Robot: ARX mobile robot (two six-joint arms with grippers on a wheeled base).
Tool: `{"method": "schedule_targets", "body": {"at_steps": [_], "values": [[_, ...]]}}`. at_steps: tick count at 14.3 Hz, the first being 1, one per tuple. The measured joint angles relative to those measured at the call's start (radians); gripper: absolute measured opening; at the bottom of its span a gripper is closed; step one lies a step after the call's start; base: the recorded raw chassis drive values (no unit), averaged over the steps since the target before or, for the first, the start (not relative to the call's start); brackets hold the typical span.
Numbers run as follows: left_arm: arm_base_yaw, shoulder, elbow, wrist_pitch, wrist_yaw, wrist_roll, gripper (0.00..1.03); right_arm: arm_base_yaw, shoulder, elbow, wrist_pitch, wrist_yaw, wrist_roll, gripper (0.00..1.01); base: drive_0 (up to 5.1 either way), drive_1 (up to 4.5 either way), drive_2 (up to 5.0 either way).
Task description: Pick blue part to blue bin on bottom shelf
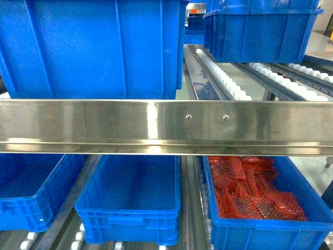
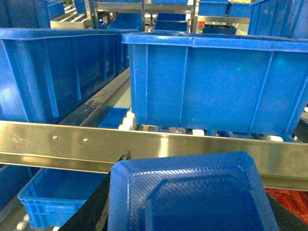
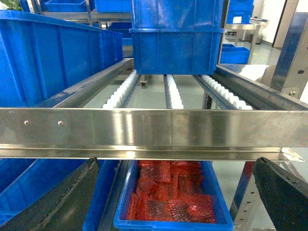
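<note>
Facing a stainless-steel roller rack (image 1: 156,125), with its wide front rail running from the left edge to the right edge of the head view. Behind it, in the right wrist view, more racks and crates, and a pale floor.

On the upper level, at the left end of the rail, a big blue crate (image 1: 88,47). At the right, further back, a second upper crate (image 1: 260,31), standing on rows of white rollers (image 1: 223,78).

Under the rail, the bottom shelf (image 1: 190,219), carrying three bins side by side. In the middle, the blue bin (image 1: 130,203), showing only bare inner walls and floor. At its left, a neighbour bin (image 1: 31,192), cut by the picture edge. At its right, a bin with red mesh pieces (image 1: 250,190).

Blue part (image 2: 192,197): low in the left wrist view, in front of the rail and above the bottom shelf, not in any bin.

Left gripper (image 2: 192,214): closed onto the blue part, with a dark finger (image 2: 91,207) pressed on each side of it.

Right gripper (image 3: 173,192): spread wide, with fingers (image 3: 57,197) at both lower corners of the right wrist view, holding nothing, touching nothing, pointing nearly level towards the front rail.

Neither gripper seen in the head view.
</note>
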Motion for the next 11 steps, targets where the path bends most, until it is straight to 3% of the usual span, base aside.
{"method": "schedule_targets", "body": {"at_steps": [11], "values": [[0.0, 0.0, 0.0, 0.0, 0.0, 0.0, 0.44, 0.0, 0.0, 0.0, 0.0, 0.0, 0.0, 0.98, -4.9, 2.42, 2.4]]}}
